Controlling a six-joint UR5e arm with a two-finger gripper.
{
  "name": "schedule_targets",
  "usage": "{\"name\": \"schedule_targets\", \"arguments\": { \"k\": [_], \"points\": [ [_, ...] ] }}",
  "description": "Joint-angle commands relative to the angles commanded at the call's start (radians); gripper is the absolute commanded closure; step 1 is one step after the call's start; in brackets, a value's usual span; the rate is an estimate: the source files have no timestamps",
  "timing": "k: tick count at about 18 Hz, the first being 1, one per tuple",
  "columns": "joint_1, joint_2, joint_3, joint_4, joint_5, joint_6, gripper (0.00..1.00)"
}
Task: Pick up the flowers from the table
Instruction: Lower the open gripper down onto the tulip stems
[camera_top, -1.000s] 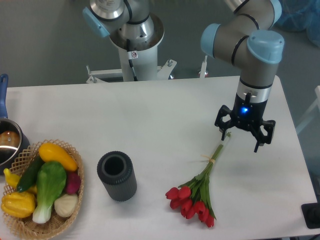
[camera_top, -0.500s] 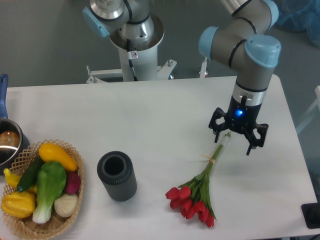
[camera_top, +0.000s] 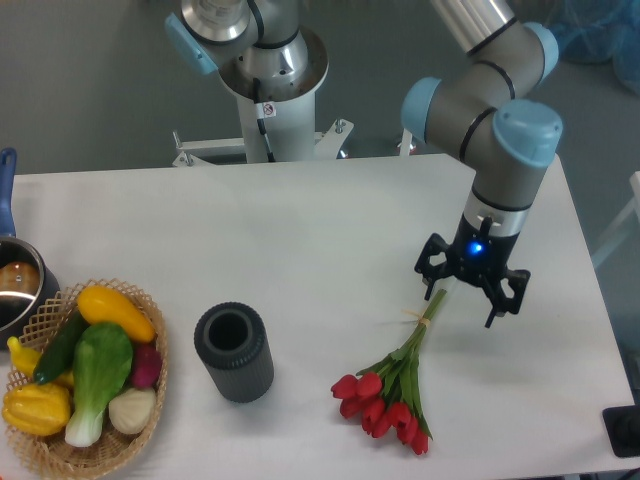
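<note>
The one bunch of flowers (camera_top: 397, 383) lies flat on the white desk (camera_top: 300, 250), and the pick-up is not yet made. The red heads point toward the near edge of the desk, and the green stems run up and away from them to the pale string tie and the cut ends. The gripper (camera_top: 466, 290) hangs directly over those cut ends, at the far end of the flowers from the heads. Its fingers stand apart, one on each side of the stem tips, and they hold nothing. Whether the fingers already reach down to the level of the stems cannot be told from this view.

So whether the approach is done cannot be told either, though the gripper lines up with the stems. What is left is any lowering still needed, the closing of the fingers on the stems, and then the lift off the desk.

By count there are two arms, the working one with its gripper and a second at the top left beyond the desk, and one bunch of flowers, with roughly seven red heads in it, though they overlap too much for a firm count. To the left of the flowers stands one dark cylinder (camera_top: 234, 351), open at the top. Further left of the flowers sits one wicker basket (camera_top: 130, 440) of vegetables, and beyond it one pot (camera_top: 15, 285) shows partly at the desk's left edge.
</note>
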Motion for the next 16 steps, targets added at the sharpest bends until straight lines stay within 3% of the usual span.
{"name": "schedule_targets", "arguments": {
  "k": [5, 9, 16],
  "points": [
    [-0.014, -0.034, 0.021, -0.002, 0.009, 0.0, 0.0],
    [-0.072, -0.075, 0.041, -0.002, 0.133, 0.0, 0.0],
    [-0.118, -0.132, 0.045, 0.002, 0.141, 0.002, 0.0]
  ]
}}
